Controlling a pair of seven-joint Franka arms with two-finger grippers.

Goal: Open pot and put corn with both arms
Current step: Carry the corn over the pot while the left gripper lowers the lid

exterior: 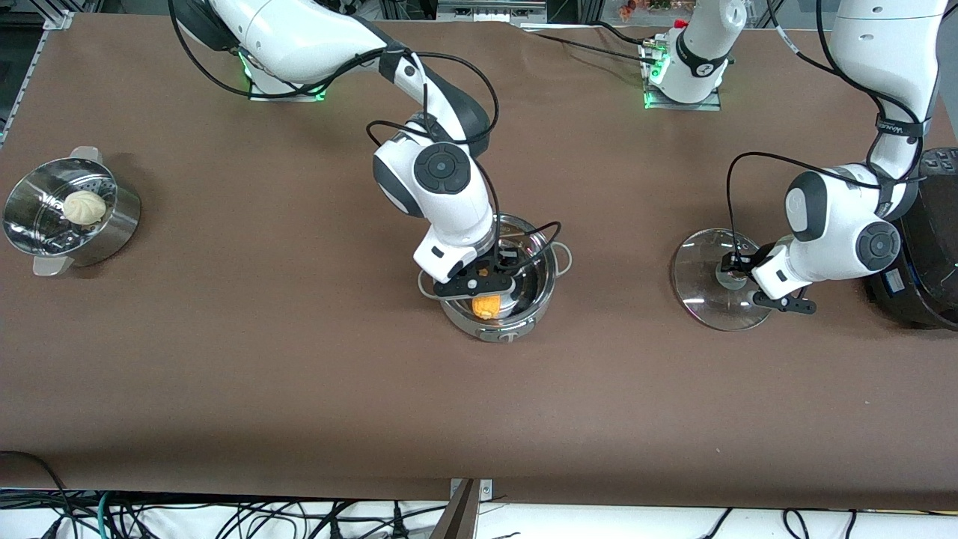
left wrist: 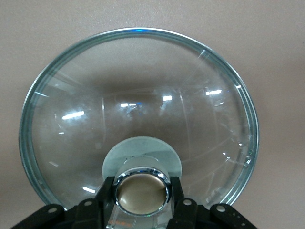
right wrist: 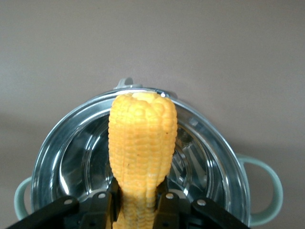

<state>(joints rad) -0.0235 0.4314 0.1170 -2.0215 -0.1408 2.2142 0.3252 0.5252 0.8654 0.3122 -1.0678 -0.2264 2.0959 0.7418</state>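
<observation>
Steel catches my eye first at the right arm's end of the desk [exterior: 299, 389]: a perforated steamer pan [exterior: 71, 213] with a white bun [exterior: 84, 206] in it, untouched and well apart from the work.

Moving along to the middle, I have the right hand [exterior: 479, 285] over the pot [exterior: 500, 278], its fingers clamped on the narrow end of the corn [exterior: 486, 306]. In the right wrist view the corn [right wrist: 142, 148] hangs above the open pot [right wrist: 86, 157], its blunt end reaching over the rim on the side nearer the front camera. I can see the bare steel bottom under it, so the cob is not down yet.

Farther along, toward the left arm's end, the glass lid [exterior: 711, 281] lies flat on the desk, well apart from the pot. The left hand [exterior: 737, 275] is closed around its metal knob [left wrist: 142, 193], one finger each side, pressing on it. Next to that arm stands the large black cooker [exterior: 928, 239].

By my reckoning the opening is done: lid off and parked. What I have left is to lower the corn fully inside the pot, let it go, and back both arms away.
</observation>
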